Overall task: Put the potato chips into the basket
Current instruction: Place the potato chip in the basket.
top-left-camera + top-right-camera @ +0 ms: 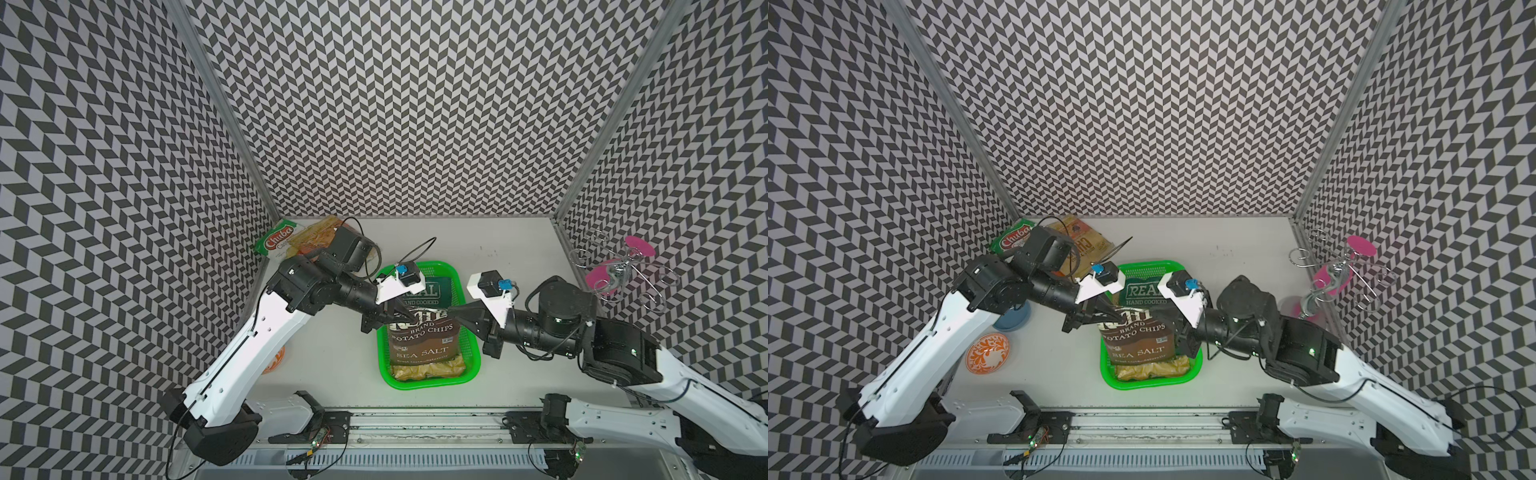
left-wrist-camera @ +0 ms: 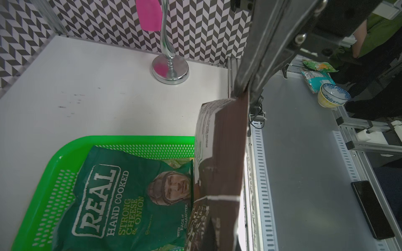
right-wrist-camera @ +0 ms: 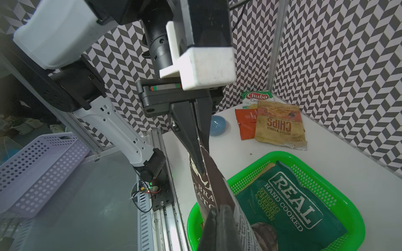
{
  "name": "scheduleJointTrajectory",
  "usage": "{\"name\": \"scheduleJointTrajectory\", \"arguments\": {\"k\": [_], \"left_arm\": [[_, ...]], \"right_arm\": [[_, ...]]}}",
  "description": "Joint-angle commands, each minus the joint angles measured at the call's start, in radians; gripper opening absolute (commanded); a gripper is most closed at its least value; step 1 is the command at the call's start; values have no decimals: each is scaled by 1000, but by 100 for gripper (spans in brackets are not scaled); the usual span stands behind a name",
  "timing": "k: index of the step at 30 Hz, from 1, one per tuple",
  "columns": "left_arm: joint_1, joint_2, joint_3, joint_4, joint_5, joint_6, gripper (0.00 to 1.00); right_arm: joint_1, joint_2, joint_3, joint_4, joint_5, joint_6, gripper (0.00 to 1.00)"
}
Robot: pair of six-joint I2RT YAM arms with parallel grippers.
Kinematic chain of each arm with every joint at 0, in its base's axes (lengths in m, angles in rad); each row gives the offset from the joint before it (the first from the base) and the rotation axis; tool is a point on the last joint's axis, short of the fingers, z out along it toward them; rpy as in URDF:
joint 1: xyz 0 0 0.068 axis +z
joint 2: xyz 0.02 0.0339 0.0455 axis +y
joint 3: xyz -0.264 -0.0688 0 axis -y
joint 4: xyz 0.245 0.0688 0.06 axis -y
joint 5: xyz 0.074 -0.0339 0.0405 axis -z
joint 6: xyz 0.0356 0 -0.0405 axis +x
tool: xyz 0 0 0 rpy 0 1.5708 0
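Holding the brown bag (image 1: pixel 422 345) by its top edge, both hands are pinched shut on it. The left hand (image 1: pixel 407 321) has one top corner and the right hand (image 1: pixel 452 312) has the other. The bag hangs between them over the green basket (image 1: pixel 432 385), with its top end lifted and its bottom end down low near the front of the basket. I cannot quite tell if that low end is already resting on the bags below.

Two bags already lie in the basket: a dark green bag (image 1: pixel 436 291) toward the back and a yellow bag (image 1: pixel 428 370) peeking out at the front. So the job now looks like laying the brown one on top.

To do it well, both hands should go down together at the same speed, so the bag does not twist or fold. Let the low end settle first, then lay the top end back over the dark green bag so it ends up flat. Keep it in the middle, away from the rim, or a corner may hang over the side. Open both hands at the same time. If only one lets go, the bag could swing and slide out. Then lift straight up so the fingers do not drag it.

More bags wait in the far corner of the surface (image 1: pixel 498 257): a Chuba bag (image 3: pixel 257 97), an orange bag (image 3: pixel 247 123) and a tan bag (image 3: pixel 279 126).
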Motion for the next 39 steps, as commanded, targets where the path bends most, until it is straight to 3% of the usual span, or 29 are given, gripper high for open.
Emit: {"name": "scheduleJointTrajectory", "arguments": {"k": [1, 6, 15, 19, 24, 30, 33, 36, 37, 39], "left_arm": [[20, -59, -36, 29, 2, -28, 0], [20, -77, -92, 54, 18, -39, 0], [20, -75, -156, 110, -13, -41, 0], [21, -78, -261, 233, -117, -64, 0], [37, -67, -296, 405, -315, -128, 0], [79, 5, -300, 534, -454, -162, 2], [137, 45, -322, 595, -457, -172, 29], [212, 73, -338, 664, -443, -183, 74], [233, 81, -341, 687, -438, -188, 84], [268, 93, -334, 717, -427, -198, 86]], "right_arm": [[-11, -65, -6, -76, 3, 43, 0], [-12, -82, -14, -112, -16, 54, 0], [-13, -67, -26, -134, 115, 76, 0], [-12, -5, -75, -130, 238, 89, 0], [-15, 83, -100, -19, 360, 99, 0], [-113, 259, -49, 100, 445, 75, 0], [-180, 352, -18, 135, 441, 70, 2], [-229, 430, 4, 177, 435, 63, 26], [-246, 457, 10, 191, 424, 57, 36], [-267, 501, 29, 201, 423, 58, 52]]}}
